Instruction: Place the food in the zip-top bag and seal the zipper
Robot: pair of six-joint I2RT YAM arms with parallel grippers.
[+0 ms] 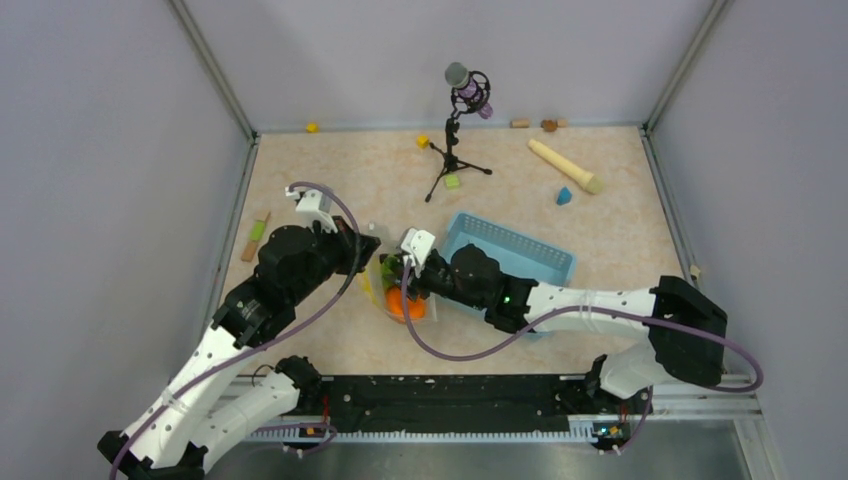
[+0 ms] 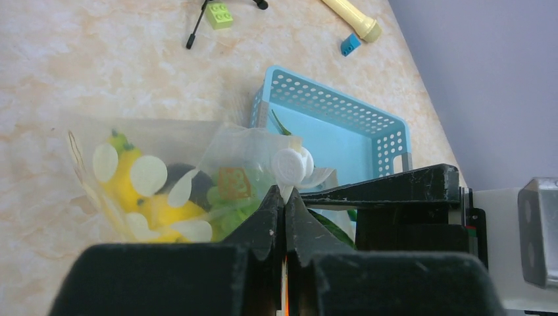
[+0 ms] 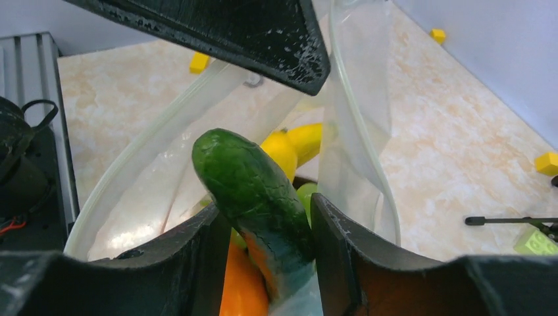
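The zip-top bag stands open between my two arms, left of the basket. My left gripper is shut on the bag's upper edge and holds the mouth up. Through the clear dotted wall I see yellow fruit, a dark eggplant and green grapes. My right gripper reaches into the mouth, part open around the green cucumber, which points down into the bag. Below it lie the orange and the yellow banana. The whitish zipper strip curves around the open mouth.
The light blue basket sits just right of the bag. Behind it are a microphone stand, a beige wooden cylinder and small coloured blocks. A green and wooden stick lies by the left wall.
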